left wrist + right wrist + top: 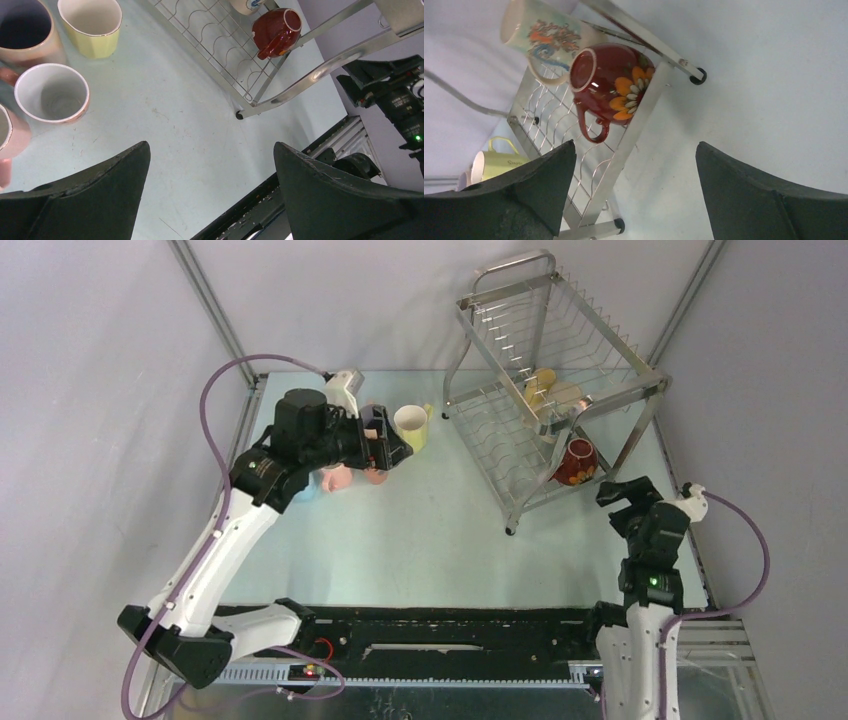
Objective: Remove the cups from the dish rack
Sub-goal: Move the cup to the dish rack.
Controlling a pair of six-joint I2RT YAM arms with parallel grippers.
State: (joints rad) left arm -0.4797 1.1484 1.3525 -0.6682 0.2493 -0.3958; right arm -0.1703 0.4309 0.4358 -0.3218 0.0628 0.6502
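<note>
The chrome dish rack (pixel 620 395) stands at the back right. On its lower tier lies a dark red flowered cup (pixel 577 462) upside down, with a cream patterned cup (pixel 562 396) beyond it. From the right wrist the red cup (pixel 616 82) and the cream cup (pixel 549 35) sit ahead of my right gripper (pixel 635 146), which is open, empty and short of the rack's near corner. My left gripper (pixel 211 147) hangs open and empty over the table beside the cups standing there: a yellow cup (pixel 92 25) and pink cups (pixel 52 92).
The cups on the table cluster at the back left (pixel 411 426), partly under my left wrist (pixel 395 445). A rack foot (pixel 698 76) rests on the table. The black rail (pixel 450 625) runs along the near edge. My right arm (pixel 395 95) stands right of the rack.
</note>
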